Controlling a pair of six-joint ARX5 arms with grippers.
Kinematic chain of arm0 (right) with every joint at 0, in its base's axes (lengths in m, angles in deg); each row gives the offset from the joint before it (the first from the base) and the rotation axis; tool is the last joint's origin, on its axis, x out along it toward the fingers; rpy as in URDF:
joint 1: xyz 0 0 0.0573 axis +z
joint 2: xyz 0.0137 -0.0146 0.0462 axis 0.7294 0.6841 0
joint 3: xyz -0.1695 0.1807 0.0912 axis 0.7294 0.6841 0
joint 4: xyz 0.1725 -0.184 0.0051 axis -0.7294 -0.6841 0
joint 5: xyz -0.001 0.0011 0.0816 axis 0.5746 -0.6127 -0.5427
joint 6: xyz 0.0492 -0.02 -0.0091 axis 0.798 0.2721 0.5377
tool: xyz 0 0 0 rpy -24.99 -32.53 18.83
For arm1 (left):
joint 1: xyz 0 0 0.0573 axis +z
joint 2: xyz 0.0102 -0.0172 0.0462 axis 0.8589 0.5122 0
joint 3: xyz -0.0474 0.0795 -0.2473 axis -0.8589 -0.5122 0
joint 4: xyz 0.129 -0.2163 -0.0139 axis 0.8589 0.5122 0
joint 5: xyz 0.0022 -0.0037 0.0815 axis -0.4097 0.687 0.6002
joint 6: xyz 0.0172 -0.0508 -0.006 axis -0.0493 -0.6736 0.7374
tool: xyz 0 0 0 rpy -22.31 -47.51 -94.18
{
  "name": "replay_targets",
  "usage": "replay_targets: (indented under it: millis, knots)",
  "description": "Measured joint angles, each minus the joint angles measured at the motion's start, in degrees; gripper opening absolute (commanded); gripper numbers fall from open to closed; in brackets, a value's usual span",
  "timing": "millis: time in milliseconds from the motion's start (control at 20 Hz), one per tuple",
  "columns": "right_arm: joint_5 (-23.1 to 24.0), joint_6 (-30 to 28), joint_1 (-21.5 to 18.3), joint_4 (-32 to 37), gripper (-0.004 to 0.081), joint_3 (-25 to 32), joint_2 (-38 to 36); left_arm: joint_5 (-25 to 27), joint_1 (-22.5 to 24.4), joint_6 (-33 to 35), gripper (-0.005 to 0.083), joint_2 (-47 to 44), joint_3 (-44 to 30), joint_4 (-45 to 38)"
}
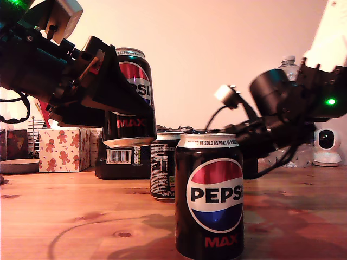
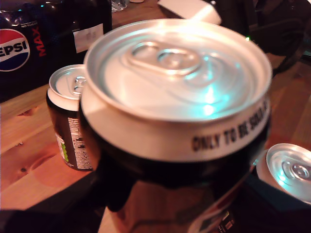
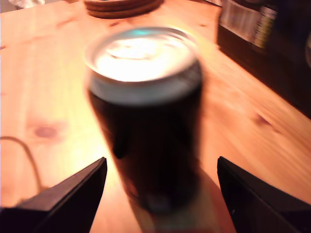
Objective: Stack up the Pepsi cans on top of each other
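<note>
My first gripper (image 1: pixel 132 120) is shut on a Pepsi can (image 1: pixel 134 76) and holds it in the air, slightly tilted, at the exterior view's left. The first wrist view shows that can's silver top (image 2: pixel 177 68) close up. Below it a second can (image 1: pixel 164 168) (image 2: pixel 68 116) stands on the wooden table (image 1: pixel 70 216), and a third can (image 1: pixel 209 195) (image 2: pixel 289 170) stands nearest the exterior camera. My second gripper (image 3: pixel 160 165) is open, its fingers (image 3: pixel 73 194) either side of a blurred standing can (image 3: pixel 146 116). Its arm (image 1: pixel 265 130) reaches in from the exterior view's right, jaws hidden behind the front can.
A black shrink-wrapped multipack (image 1: pixel 122 160) (image 2: pixel 29 43) stands behind the cans. A gingerbread-patterned box (image 1: pixel 64 149) and a round dish (image 1: pixel 16 165) sit at the exterior view's left. A water bottle (image 1: pixel 289 67) and a small white camera (image 1: pixel 327 146) are at its right.
</note>
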State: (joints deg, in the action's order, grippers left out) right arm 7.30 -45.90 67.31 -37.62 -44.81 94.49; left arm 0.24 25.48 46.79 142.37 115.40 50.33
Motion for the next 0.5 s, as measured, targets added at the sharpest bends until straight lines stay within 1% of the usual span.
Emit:
replay_targets:
  millis: [250,400,450,500]
  knots:
    - [0.1,0.0,1.3,-0.5,0.0658,0.0,0.0,0.0,0.0,0.0,0.0358,0.0,0.0,0.0]
    - [0.5,0.1,2.2,-0.5,0.0721,0.0,0.0,0.0,0.0,0.0,0.0358,0.0,0.0,0.0]
    - [1.4,0.1,2.8,-0.7,0.0725,-0.2,0.0,0.0,0.0,0.0,0.0358,0.0,0.0,0.0]
    - [3.1,1.4,3.5,-0.9,0.0724,-0.4,0.0,0.0,0.0,0.0,0.0358,0.0,0.0,0.0]
